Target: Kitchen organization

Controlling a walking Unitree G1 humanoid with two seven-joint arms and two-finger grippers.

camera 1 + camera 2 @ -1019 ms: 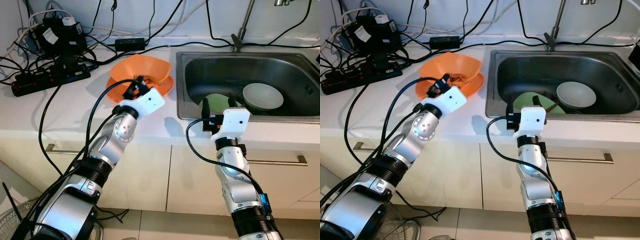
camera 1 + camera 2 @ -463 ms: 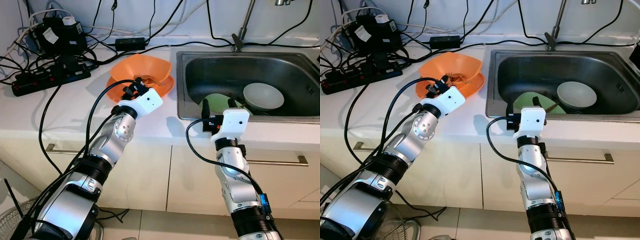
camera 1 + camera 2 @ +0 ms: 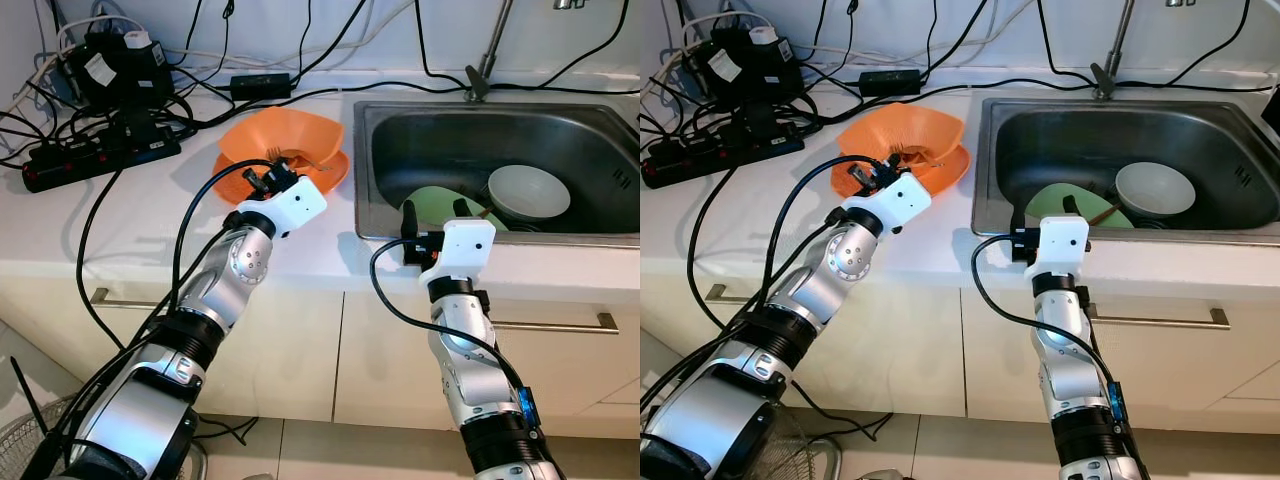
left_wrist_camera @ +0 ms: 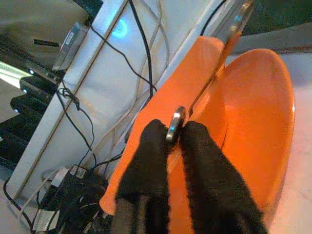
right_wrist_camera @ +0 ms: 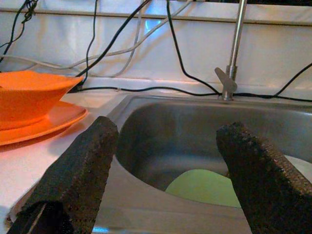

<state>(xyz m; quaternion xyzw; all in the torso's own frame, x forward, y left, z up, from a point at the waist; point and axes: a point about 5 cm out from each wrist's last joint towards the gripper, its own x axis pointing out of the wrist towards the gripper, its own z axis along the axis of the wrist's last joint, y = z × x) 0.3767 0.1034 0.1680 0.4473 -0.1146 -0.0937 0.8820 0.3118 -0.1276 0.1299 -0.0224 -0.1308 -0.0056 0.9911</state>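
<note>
Orange bowl (image 3: 285, 145) at the desk's (image 3: 120, 220) 11 o'clock: left gripper (image 4: 174, 132) clamped on its fork (image 4: 214, 73); right gripper (image 5: 163, 161) spread apart before the sink (image 3: 420, 150), where green plate (image 3: 430, 205) and white bowl (image 3: 528, 190) remain unsorted.

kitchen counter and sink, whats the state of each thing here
left claw: shut on fork
fork: held, up at orange bowl
orange bowl: upright on orange plate
right claw: open, at sink edge
white bowl: upright in sink
green plate: in sink
tap: no water running
</note>
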